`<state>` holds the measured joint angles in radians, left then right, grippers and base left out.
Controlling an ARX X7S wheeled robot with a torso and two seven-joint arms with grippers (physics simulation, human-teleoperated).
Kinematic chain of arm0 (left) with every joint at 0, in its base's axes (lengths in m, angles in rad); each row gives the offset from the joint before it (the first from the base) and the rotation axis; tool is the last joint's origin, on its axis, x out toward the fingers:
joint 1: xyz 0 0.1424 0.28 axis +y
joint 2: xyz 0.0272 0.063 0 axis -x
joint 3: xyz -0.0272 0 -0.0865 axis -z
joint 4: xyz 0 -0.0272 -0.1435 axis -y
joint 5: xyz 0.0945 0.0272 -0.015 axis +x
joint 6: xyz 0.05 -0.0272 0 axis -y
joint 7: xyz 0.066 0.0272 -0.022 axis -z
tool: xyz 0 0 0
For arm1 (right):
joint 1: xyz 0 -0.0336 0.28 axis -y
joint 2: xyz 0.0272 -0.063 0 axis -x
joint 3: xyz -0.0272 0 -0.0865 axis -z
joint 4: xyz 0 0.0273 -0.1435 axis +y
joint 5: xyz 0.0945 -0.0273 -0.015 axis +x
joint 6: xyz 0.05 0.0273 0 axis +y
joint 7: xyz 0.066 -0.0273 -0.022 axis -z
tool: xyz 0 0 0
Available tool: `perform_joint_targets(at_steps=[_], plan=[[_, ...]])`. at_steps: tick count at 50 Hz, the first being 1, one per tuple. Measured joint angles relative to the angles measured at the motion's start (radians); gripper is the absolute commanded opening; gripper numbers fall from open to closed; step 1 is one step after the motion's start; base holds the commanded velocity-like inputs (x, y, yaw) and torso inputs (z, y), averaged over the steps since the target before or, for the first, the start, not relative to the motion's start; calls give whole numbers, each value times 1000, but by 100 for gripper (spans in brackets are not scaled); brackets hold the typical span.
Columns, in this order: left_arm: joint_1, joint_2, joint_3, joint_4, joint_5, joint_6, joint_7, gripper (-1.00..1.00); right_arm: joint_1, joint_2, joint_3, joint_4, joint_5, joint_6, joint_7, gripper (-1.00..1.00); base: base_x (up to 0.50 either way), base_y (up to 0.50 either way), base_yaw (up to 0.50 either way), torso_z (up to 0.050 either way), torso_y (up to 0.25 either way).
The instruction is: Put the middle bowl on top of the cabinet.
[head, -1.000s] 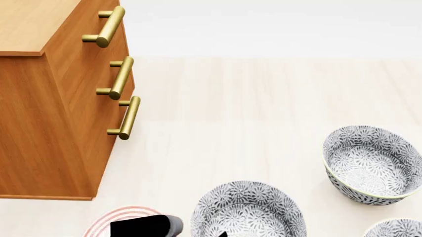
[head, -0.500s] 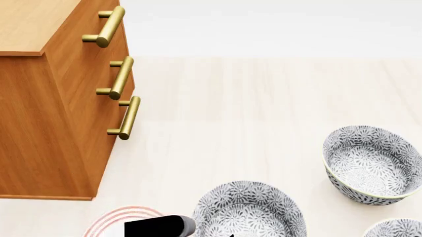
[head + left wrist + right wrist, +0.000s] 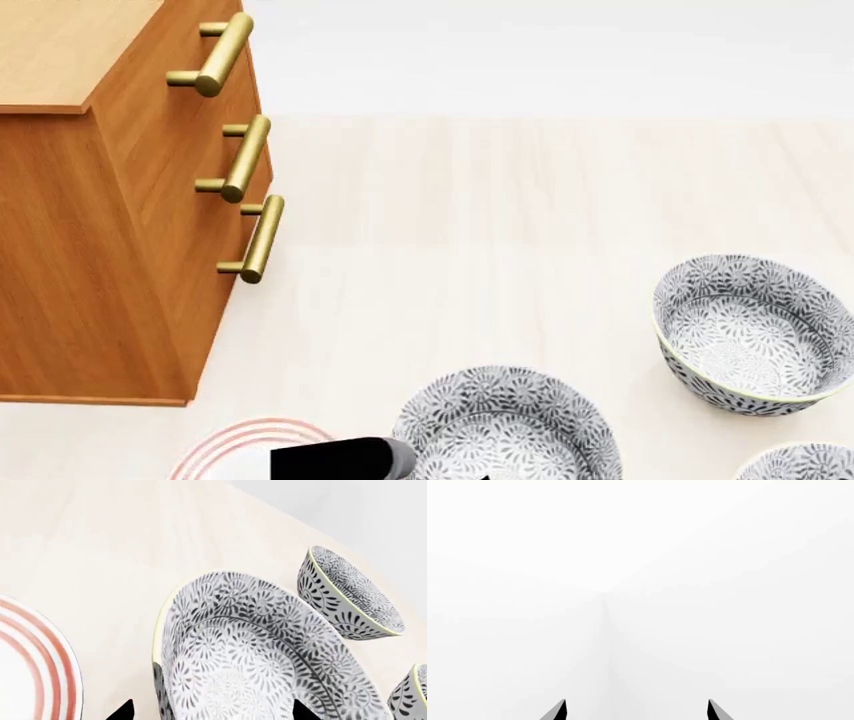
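The middle bowl (image 3: pixel 505 428) is a deep grey-and-white floral bowl, standing upright on the pale floor at the bottom centre of the head view. It fills the left wrist view (image 3: pixel 253 655). My left gripper (image 3: pixel 212 714) is open and straddles its rim: one fingertip (image 3: pixel 124 712) is outside over the floor, the other inside the bowl. The cabinet (image 3: pixel 120 230), orange-brown with three brass handles, stands at the left, with its lighter top (image 3: pixel 60 50) bare. My right gripper (image 3: pixel 637 711) is open and faces only blank white.
Two identical bowls stand to the right, one further out (image 3: pixel 751 335) (image 3: pixel 348 596) and one at the bottom right corner (image 3: pixel 801 464) (image 3: pixel 412 695). A red-ringed white plate (image 3: pixel 240 440) (image 3: pixel 33 665) lies left of the middle bowl, partly under my black left arm (image 3: pixel 340 460).
My left arm has slid to the right over the plate, closer to the middle bowl's rim. The bowls and the cabinet have not moved.
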<state>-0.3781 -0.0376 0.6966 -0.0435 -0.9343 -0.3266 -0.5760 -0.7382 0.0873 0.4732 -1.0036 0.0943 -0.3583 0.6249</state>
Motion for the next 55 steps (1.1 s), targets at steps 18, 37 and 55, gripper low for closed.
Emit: perform_joint_targets(at_steps=[18,37,55], plan=[[16,-32,52,54,24,58,2,-100,2,2,-2,1,-1,1,2,100,0,0,0,22,-18],[17,-67,98,157,67,91,-23,-100,6,8,-1,4,0,-1,5,100,0,0,0,50,-53],[-14,-105,123,303,79,70,-83,-100,15,13,-5,5,-1,4,9,100,-1,0,0,50,-43]])
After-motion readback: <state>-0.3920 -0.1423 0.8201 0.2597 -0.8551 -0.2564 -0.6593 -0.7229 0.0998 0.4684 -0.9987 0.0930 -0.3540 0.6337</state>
